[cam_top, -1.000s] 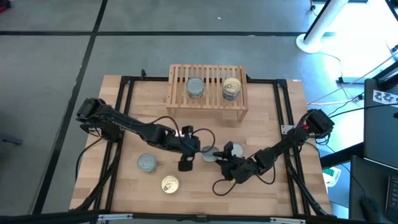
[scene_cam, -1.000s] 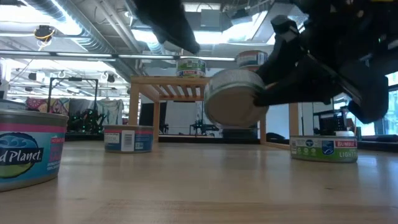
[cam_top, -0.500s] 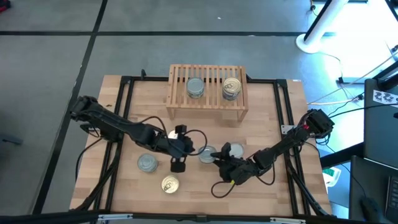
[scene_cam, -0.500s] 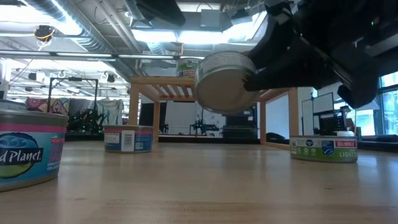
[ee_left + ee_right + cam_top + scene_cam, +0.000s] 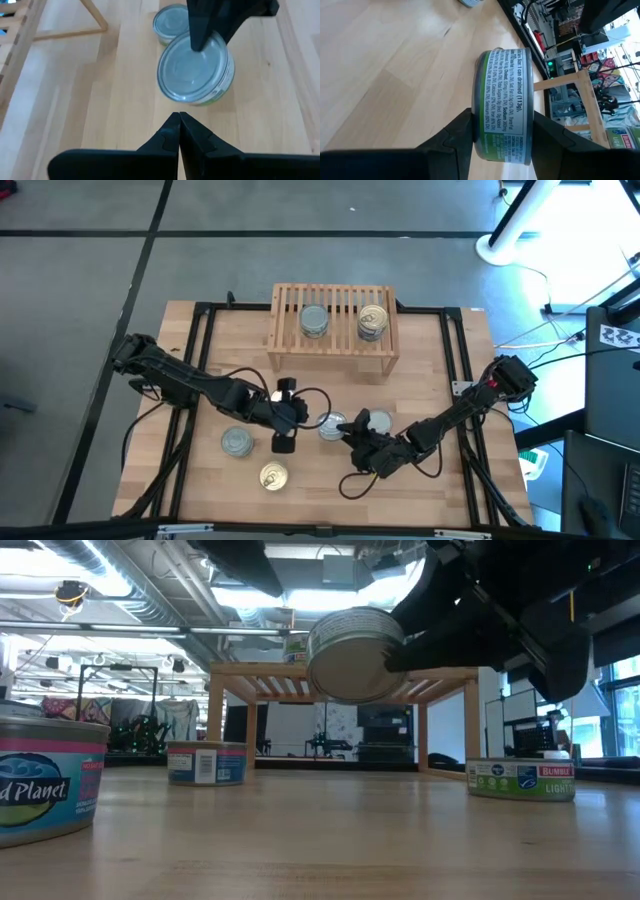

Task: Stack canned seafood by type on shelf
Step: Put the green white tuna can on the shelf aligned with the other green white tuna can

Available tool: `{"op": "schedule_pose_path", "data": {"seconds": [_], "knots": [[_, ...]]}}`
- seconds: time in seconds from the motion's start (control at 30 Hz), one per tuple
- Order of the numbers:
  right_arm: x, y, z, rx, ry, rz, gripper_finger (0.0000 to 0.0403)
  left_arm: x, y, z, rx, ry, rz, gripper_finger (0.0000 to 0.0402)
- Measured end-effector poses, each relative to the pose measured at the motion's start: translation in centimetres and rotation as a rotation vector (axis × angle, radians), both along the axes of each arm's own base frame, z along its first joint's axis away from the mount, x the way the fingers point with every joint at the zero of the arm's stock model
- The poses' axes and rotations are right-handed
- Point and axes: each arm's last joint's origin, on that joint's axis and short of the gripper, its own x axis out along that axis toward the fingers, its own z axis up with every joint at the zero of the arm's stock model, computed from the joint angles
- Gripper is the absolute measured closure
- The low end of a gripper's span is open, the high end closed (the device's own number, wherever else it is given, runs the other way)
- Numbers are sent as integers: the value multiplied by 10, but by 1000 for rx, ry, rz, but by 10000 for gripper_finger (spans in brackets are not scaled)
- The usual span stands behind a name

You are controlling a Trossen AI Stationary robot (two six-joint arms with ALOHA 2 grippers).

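Tins [image 5: 313, 321]: two piles on shelf [image 5: 290, 348], four loose.
Your right tool [image 5: 502, 131] grasps one tin [image 5: 504, 105]; left tool [image 5: 179, 131] clenched, empty.

From overhead, a slatted wooden shelf [image 5: 334, 324] at the far side of the table [image 5: 440, 350] carries a silver-topped tin [image 5: 314, 320] and a gold-topped tin [image 5: 372, 321]. The left gripper [image 5: 283, 435] sits mid-table, beside the right gripper [image 5: 352, 442], which appears to hold a silver tin [image 5: 331, 427]. Another silver tin [image 5: 237, 442] and a gold tin [image 5: 273, 476] rest nearer the front edge.
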Motion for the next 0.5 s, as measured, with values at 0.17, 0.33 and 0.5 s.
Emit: {"op": "schedule_pose_path", "data": {"seconds": [0.17, 0.33, 0.5], "knots": [[-1, -1, 6, -24, -10, 3, 252, -10, 4, -13, -3, -25, -6, 400], [1, -11, 18, -70, -33, -25, 252, -32, 12, -32, -95, -174, 37, 397], [15, -33, 28, -84, -81, -71, 252, -47, 17, -39, -152, -317, 38, 400]]}}
